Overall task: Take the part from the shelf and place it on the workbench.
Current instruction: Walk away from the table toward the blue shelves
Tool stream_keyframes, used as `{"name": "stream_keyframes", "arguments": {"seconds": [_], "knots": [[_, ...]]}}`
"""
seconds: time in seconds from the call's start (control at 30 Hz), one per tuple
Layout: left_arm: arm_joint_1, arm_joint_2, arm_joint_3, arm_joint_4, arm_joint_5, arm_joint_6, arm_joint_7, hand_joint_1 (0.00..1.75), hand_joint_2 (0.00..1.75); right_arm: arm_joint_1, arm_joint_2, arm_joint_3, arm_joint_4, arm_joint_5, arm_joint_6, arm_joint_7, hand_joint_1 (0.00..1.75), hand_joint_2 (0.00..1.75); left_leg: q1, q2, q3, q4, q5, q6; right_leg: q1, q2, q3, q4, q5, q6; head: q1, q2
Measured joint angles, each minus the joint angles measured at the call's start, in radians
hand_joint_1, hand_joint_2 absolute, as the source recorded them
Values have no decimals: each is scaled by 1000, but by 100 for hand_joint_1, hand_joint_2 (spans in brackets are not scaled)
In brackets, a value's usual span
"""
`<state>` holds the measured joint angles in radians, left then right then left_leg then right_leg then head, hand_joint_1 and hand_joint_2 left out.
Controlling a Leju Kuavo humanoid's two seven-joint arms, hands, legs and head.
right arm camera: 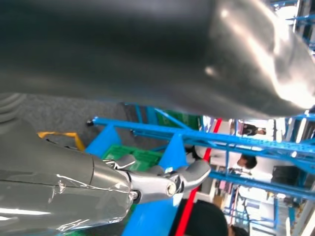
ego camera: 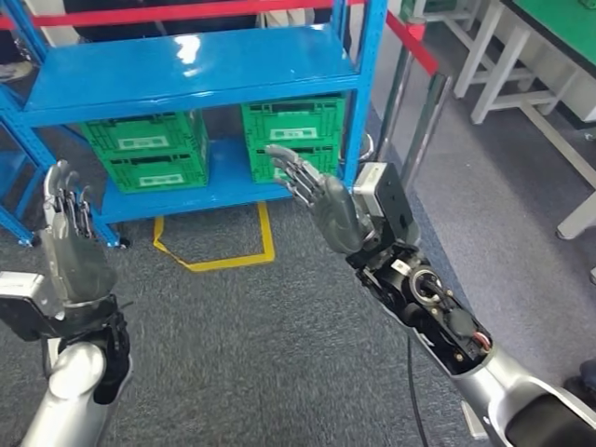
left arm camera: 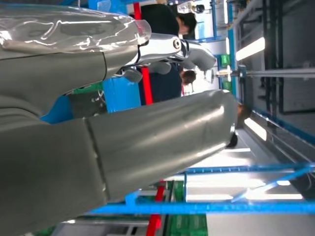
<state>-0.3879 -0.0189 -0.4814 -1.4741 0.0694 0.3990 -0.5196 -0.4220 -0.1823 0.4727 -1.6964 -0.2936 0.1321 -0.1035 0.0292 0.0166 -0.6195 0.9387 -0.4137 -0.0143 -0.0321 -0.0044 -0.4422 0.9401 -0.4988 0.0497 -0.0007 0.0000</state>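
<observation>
the blue shelf (ego camera: 190,70) fills the upper left and centre of the head view, and two stacks of green crates (ego camera: 151,149) sit on its lower level — one left of centre, one (ego camera: 295,130) just right of it. the part itself cannot be made out; it is judged to lie inside one of these crates, hidden by the walls.

the left hand (ego camera: 70,251) is raised at the lower left, fingers spread and nothing held. the right hand (ego camera: 317,191) is stretched out at centre, fingers extended toward the right-hand stack, also released and empty.

how the part will handle can only be guessed: probably rigid and fairly light, but this is not shown. a grasp point cannot be chosen until the crate's inside is seen — the crate rim should be cleared first.
</observation>
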Motion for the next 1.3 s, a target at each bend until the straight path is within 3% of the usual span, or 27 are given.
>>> {"name": "stream_keyframes", "arguments": {"seconds": [0.03,0.1,0.17,0.23,0.27,0.3,0.4,0.43,0.47,0.53,0.6,0.63,0.7,0.73,0.77,0.8,0.87,0.9,0.93,0.97,1.03,1.1,1.17,1.2,1.23,1.27,1.3], "knots": [[0,-1,0,0,0,0,-1,0,0,0,0,-1,0,0,0,-1,0,0,0,-4,16,-3,4,10,-3,-1,-5,33,8,3,7,0],[2,-2,0,0,0,0,-1,0,0,2,1,-2,-1,1,1,0,0,0,-7,-8,47,-2,6,27,-5,-1,-73,151,-5,1,23,0],[4,-2,0,0,0,0,-1,0,0,7,1,-3,0,1,1,0,0,0,-18,-12,76,0,-20,36,0,0,-168,271,-63,-1,34,0],[6,-3,0,0,0,-1,-1,0,0,11,1,-4,0,2,0,1,0,0,-31,-18,112,0,-52,42,10,1,-227,285,-136,-6,45,0],[7,-3,0,0,0,-2,-1,0,0,13,1,-4,0,2,-1,2,0,0,-38,-21,134,0,-70,44,16,2,-238,249,-147,-14,50,0],[8,-3,0,0,1,-4,-1,0,0,15,1,-4,0,3,-2,4,0,0,-44,-23,158,0,-89,47,23,4,-243,195,-115,-29,55,0],[10,-4,0,2,2,-11,0,0,0,25,1,-4,-1,6,-8,13,0,0,-46,-29,210,-9,-137,45,49,18,-227,68,107,-72,39,0],[11,-4,0,3,3,-12,2,0,0,25,1,-5,-4,6,-10,15,0,0,-40,-30,217,-15,-141,40,59,20,-214,53,139,-80,34,0],[11,-5,0,3,4,-14,3,0,0,23,1,-6,-8,6,-12,16,0,0,-35,-31,217,-12,-135,34,67,19,-200,40,128,-86,36,0],[9,-7,0,2,4,-17,4,0,0,18,1,-8,-19,6,-16,16,0,0,-32,-29,177,66,-90,21,64,19,-155,4,110,-97,54,0],[9,-7,0,2,3,-19,4,0,0,20,1,-9,-23,6,-19,17,0,0,-31,-28,72,216,-40,10,50,19,-100,-32,91,-101,57,0],[10,-6,0,2,3,-19,5,0,0,22,1,-9,-23,7,-20,18,0,0,-28,-28,12,278,-43,4,45,18,-75,-44,78,-100,54,0],[13,-4,0,3,3,-18,8,0,0,26,1,-8,-23,8,-20,21,0,0,-19,-27,-84,318,-120,-10,32,19,-21,-58,43,-91,47,0],[14,-3,0,3,3,-18,9,0,0,27,1,-8,-23,8,-20,23,0,0,-13,-26,-115,300,-162,-17,24,21,9,-60,21,-85,44,0],[14,-2,0,3,2,-18,10,0,0,27,1,-8,-23,8,-21,25,0,0,-8,-24,-133,260,-182,-26,17,22,40,-61,-3,-78,39,0],[14,-1,0,3,2,-18,12,0,0,28,1,-8,-23,9,-22,27,0,0,-2,-21,-140,201,-160,-34,10,23,71,-61,-28,-71,34,0],[14,0,-1,4,2,-18,17,0,0,32,1,-8,-23,9,-23,32,0,0,5,-8,-138,65,17,-41,3,26,120,-57,-78,-54,15,0],[15,0,-1,5,2,-18,19,0,0,34,1,-8,-24,9,-23,35,0,0,5,-2,-137,31,102,-37,3,27,134,-56,-102,-45,7,0],[15,0,-2,5,1,-18,19,0,0,36,1,-8,-26,9,-24,37,0,0,2,2,-139,20,155,-29,3,28,144,-58,-122,-36,2,0],[13,0,-2,5,1,-17,17,0,0,37,1,-8,-29,9,-25,39,0,0,-2,3,-143,33,160,-19,2,28,156,-64,-137,-28,1,0],[9,-2,-2,1,-2,-15,10,0,0,36,1,-10,-38,9,-26,40,0,0,-3,-2,-139,50,132,3,-3,23,178,-84,-156,-15,9,0],[6,-5,-2,-3,-5,-15,5,0,0,36,1,-13,-44,9,-27,39,0,0,0,-4,-116,48,107,20,-5,17,151,-10,-192,-10,23,0],[7,-6,-2,-3,-6,-14,3,0,0,38,1,-15,-46,9,-27,40,0,0,-3,-7,-89,44,82,28,-3,13,38,166,-240,-9,40,0],[9,-6,-2,-3,-6,-14,3,0,0,41,1,-15,-45,9,-27,40,0,0,-4,-9,-74,43,69,29,-1,13,-27,242,-247,-9,47,0],[12,-6,-2,-3,-6,-14,3,0,0,44,1,-15,-45,9,-27,40,0,0,-5,-11,-58,43,55,28,-1,13,-79,282,-229,-9,54,0],[13,-6,-2,-3,-6,-12,3,0,0,46,1,-15,-45,8,-26,40,0,0,-6,-14,-39,43,41,28,0,13,-114,279,-186,-10,60,0],[14,-6,-2,-3,-6,-11,3,0,0,46,1,-15,-45,8,-24,40,0,0,-6,-16,-19,43,27,26,0,13,-127,233,-121,-12,66,0]]}}
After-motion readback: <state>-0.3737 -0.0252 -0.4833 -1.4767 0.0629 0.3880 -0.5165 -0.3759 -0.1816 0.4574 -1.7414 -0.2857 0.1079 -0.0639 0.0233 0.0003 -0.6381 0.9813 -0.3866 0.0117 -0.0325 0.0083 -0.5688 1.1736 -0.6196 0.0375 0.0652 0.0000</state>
